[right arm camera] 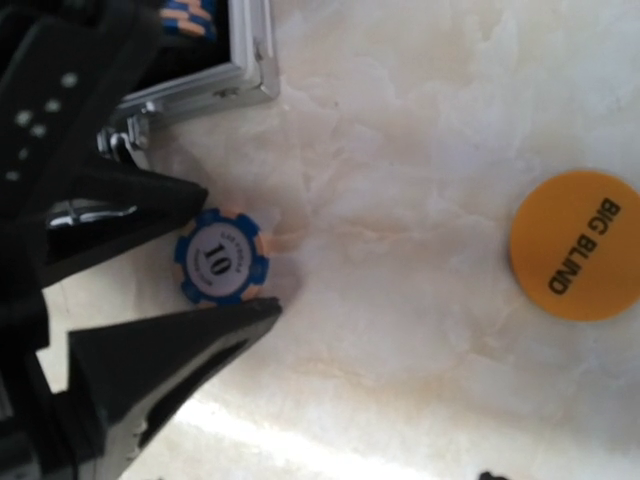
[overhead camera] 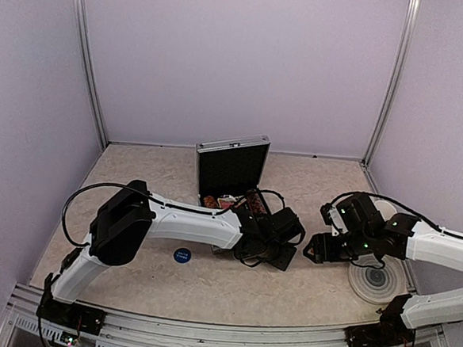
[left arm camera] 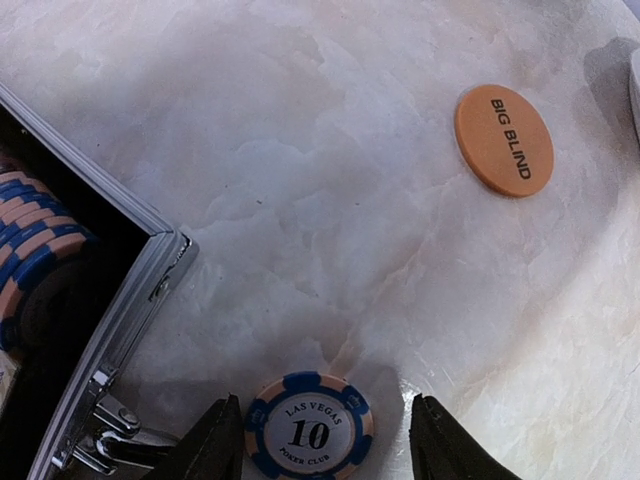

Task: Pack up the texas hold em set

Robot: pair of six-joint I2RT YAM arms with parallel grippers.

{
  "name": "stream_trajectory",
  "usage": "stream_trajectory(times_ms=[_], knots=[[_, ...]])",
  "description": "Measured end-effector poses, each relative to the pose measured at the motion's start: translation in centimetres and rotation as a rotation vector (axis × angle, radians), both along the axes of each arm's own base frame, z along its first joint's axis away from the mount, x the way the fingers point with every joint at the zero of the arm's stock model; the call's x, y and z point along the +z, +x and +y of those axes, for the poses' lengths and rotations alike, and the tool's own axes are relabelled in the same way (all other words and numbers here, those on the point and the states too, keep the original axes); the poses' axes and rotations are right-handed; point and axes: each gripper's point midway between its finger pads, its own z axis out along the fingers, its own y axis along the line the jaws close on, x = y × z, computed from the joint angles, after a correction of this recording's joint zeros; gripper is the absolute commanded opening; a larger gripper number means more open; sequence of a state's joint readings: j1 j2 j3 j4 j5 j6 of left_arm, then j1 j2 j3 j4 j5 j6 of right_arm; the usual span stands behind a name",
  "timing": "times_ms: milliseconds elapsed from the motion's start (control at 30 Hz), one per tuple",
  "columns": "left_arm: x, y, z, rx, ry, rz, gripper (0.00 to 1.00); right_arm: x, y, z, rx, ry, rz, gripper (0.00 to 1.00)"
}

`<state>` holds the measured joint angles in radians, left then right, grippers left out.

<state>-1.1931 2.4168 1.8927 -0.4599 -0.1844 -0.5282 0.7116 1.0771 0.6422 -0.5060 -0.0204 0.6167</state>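
The silver aluminium case [overhead camera: 230, 167] of the texas hold em set stands open on the table, with blue-and-cream chips [left arm camera: 30, 245] stacked inside. A blue "10" chip [left arm camera: 309, 428] lies flat on the table just outside the case's corner. My left gripper [left arm camera: 325, 402] is open around this chip: one finger sits at its edge and the other stands apart from it. An orange "BIG BLIND" button [right arm camera: 575, 245] lies to the right. My right gripper [overhead camera: 315, 248] hovers close by, open; only one fingertip [right arm camera: 488, 475] shows, with bare table beside it.
A blue round button [overhead camera: 181, 255] lies on the table in front of the left arm. A grey ringed coaster [overhead camera: 376, 280] sits at the front right, under the right arm. The case's latch [left arm camera: 105, 425] sticks out next to my left finger.
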Motion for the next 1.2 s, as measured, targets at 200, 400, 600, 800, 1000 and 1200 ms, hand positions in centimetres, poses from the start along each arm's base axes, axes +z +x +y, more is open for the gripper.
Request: stream_trajectory(times_ms=[200, 400, 600, 800, 1000, 1200], knots=[[0.0, -0.1, 0.0, -0.015, 0.0, -0.011, 0.57, -0.2, 0.0, 0.0, 0.002, -0.006, 0.004, 0.66], [-0.1, -0.3, 0.0, -0.031, 0.01, -0.022, 0.53, -0.2, 0.2, -0.2, -0.005, -0.015, -0.004, 0.66], [-0.3, -0.3, 0.3, -0.03, 0.029, -0.037, 0.44, -0.2, 0.2, -0.2, -0.008, -0.018, -0.007, 0.66], [-0.6, -0.3, 0.6, -0.026, 0.043, -0.046, 0.44, -0.2, 0.3, -0.3, -0.011, -0.021, -0.01, 0.66], [-0.8, -0.5, 0.6, -0.027, 0.052, -0.067, 0.44, 0.0, 0.3, -0.3, -0.013, -0.017, -0.015, 0.66], [-0.9, -1.1, 0.6, -0.037, 0.071, -0.091, 0.44, 0.5, 0.3, -0.3, -0.017, -0.003, -0.028, 0.66]])
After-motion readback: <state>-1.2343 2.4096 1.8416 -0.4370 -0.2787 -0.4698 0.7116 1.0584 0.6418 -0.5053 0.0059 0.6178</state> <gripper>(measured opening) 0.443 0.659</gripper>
